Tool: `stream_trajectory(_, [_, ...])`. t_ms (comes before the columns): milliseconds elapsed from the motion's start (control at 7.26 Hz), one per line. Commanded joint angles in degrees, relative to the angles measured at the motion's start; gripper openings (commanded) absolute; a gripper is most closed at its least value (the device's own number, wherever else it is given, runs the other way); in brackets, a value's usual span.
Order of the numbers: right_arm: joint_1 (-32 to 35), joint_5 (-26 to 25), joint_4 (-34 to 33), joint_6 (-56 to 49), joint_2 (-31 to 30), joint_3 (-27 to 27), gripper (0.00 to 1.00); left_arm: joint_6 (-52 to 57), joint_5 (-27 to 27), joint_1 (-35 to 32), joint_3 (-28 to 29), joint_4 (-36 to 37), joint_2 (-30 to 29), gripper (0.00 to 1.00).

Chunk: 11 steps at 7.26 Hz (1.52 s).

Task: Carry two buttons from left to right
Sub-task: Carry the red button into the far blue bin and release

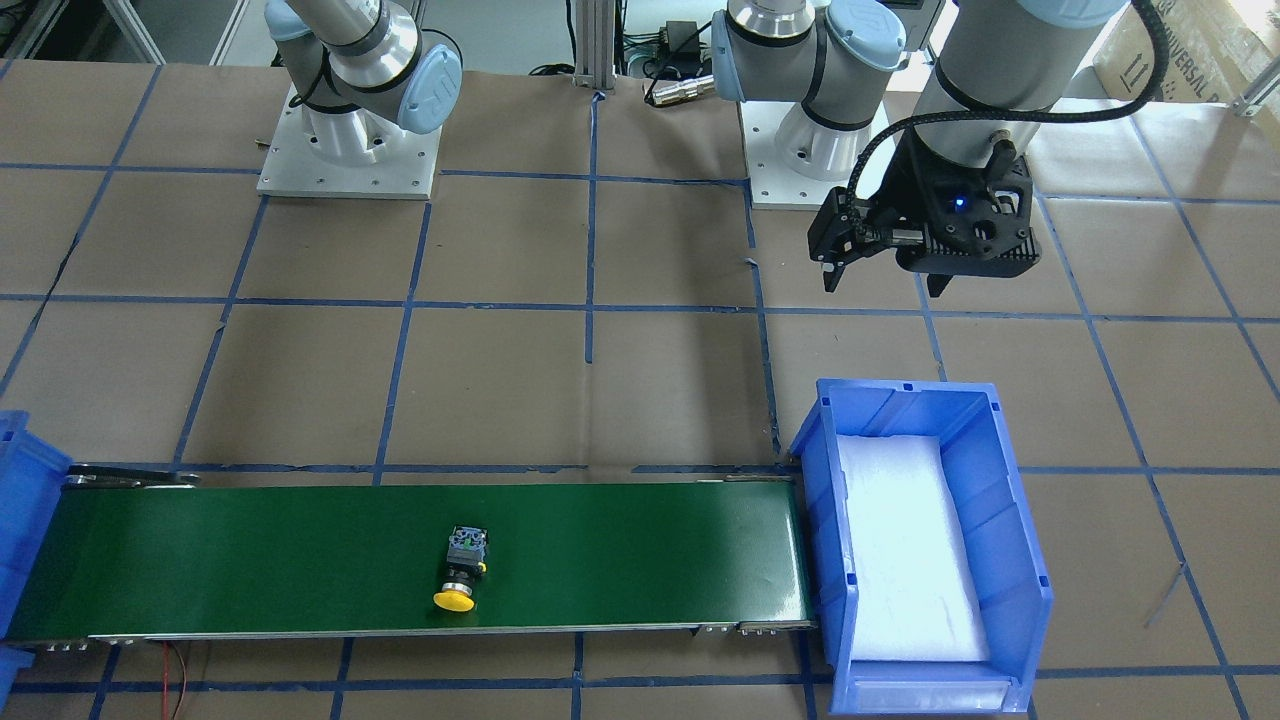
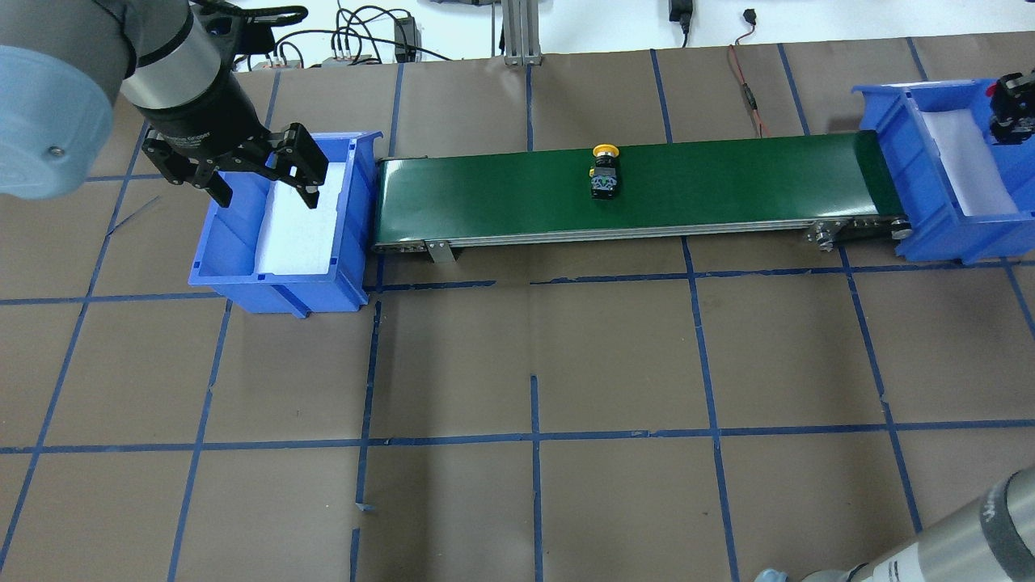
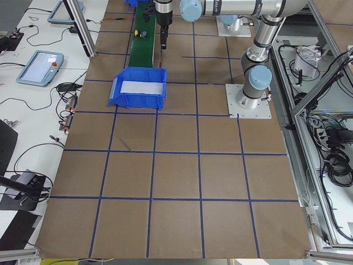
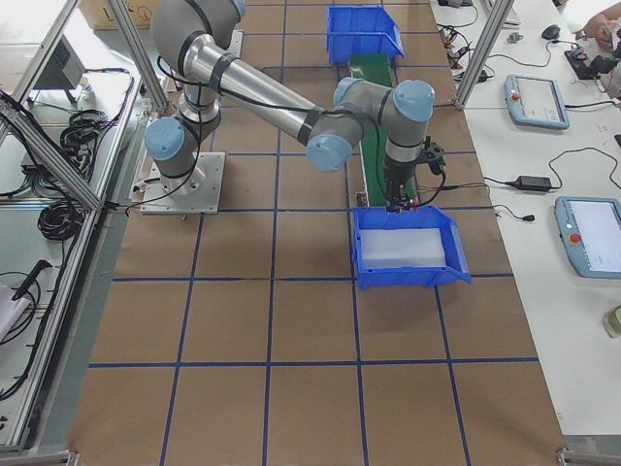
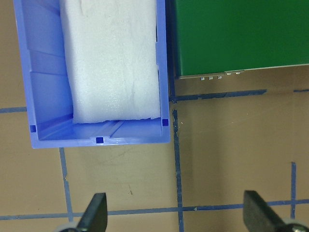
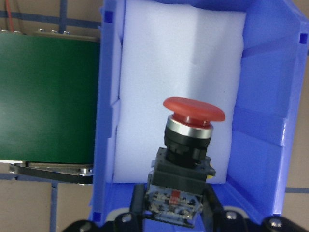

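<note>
Right hand clamps red button by its block, foam-lined bin just below (cushioned drop, probably). Yellow button lies on belt, well apart from both hands. Left hand gapes empty near other bin.

Illumination is bright, even and diffuse from overhead; shadows on the bench are faint. The white foam in the bin is overexposed (bluish cast, surface detail lost). In the left wrist view the left end effector is soft-focused at the frame edge; the bin is sharp.
</note>
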Motion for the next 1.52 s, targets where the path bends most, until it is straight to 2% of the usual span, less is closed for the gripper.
stream_trajectory(0, [-1.9,0.9,-0.4,-2.6,6.3,-2.0,0.09,0.0,0.0,0.0,0.0,0.0,0.0,1.0])
stream_trajectory(689, [-1.3,0.9,-2.5,-2.2,12.0,-1.8,0.1,0.1,0.1,-0.1,-0.1,0.0,0.0,1.0])
stream_trajectory(1102, [-1.4,1.0,-3.5,-2.2,13.0,-2.8,0.71,0.1,0.1,-0.1,-0.1,0.0,0.1,1.0])
stream_trajectory(1378, [-1.2,0.9,-2.6,-2.1,12.7,-4.8,0.84,0.1,0.1,-0.1,-0.1,0.0,0.0,1.0])
